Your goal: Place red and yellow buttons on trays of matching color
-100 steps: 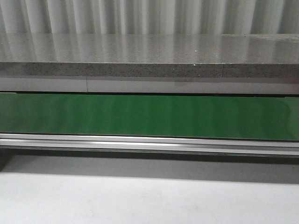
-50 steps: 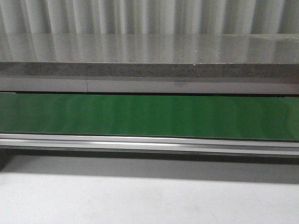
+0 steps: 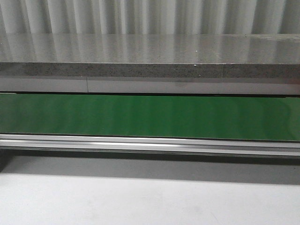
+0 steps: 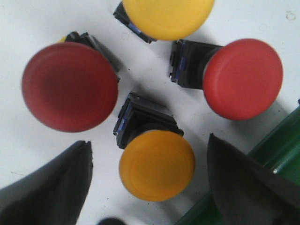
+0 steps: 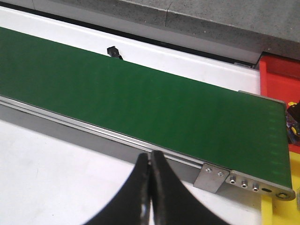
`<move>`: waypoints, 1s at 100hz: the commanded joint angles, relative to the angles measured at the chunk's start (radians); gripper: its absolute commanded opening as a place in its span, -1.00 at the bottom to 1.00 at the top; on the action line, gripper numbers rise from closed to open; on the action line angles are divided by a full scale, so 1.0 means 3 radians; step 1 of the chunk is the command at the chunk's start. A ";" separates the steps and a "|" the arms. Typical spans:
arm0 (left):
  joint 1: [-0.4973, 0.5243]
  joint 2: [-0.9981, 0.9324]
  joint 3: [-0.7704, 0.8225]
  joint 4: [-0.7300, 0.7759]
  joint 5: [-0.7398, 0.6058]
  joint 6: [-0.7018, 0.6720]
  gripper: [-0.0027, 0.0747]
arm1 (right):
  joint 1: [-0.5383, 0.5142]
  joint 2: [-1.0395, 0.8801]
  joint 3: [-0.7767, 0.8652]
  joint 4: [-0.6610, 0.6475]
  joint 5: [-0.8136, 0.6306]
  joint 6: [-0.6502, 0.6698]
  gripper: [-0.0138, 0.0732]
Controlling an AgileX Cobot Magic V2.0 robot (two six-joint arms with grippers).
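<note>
Buttons number four on the white table (image 4: 18, 140): two red (image 4: 69, 86) (image 4: 243, 78), two yellow (image 4: 157, 165) (image 4: 161, 16). Left gripper (image 4: 149, 187) hangs spread wide around the lower yellow one. Right gripper (image 5: 150, 197) is clenched on nothing beside the green conveyor belt (image 5: 140, 98); the red tray (image 5: 281, 77) sits upper right.

Front view: even, cool light. My conveyor belt (image 3: 150, 116) carries soft vertical sheen bands; the grey stone ledge (image 3: 150, 49) mirrors the corrugated wall (image 3: 150, 16) as pale streaks. Broad dark shadow under the aluminium rail (image 3: 150, 143).

Left wrist view: bright, slightly overexposed white table (image 4: 28, 154). Button caps soft-edged; the left red button (image 4: 69, 86) blurs most. My left fingers (image 4: 47, 192) are dark and defocused.

Right wrist view: sharper, muted. My right fingers (image 5: 161, 197) render nearly black, edges smeared.
</note>
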 commanded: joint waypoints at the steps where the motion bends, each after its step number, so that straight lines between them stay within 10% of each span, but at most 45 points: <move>1: 0.0002 -0.0156 -0.0097 -0.0018 -0.0020 -0.0038 0.34 | 0.0000 0.0030 -0.0083 0.0020 -0.0226 -0.0022 -0.83; 52: 0.0002 -0.0156 -0.0097 -0.0005 -0.0053 -0.0038 -0.40 | 0.0000 0.0030 -0.0083 0.0020 -0.0226 -0.0022 -0.83; 100: -0.0014 -0.0813 -0.0110 0.0047 0.0020 0.0532 -0.42 | 0.0000 0.0030 -0.0083 0.0020 -0.0226 -0.0022 -0.83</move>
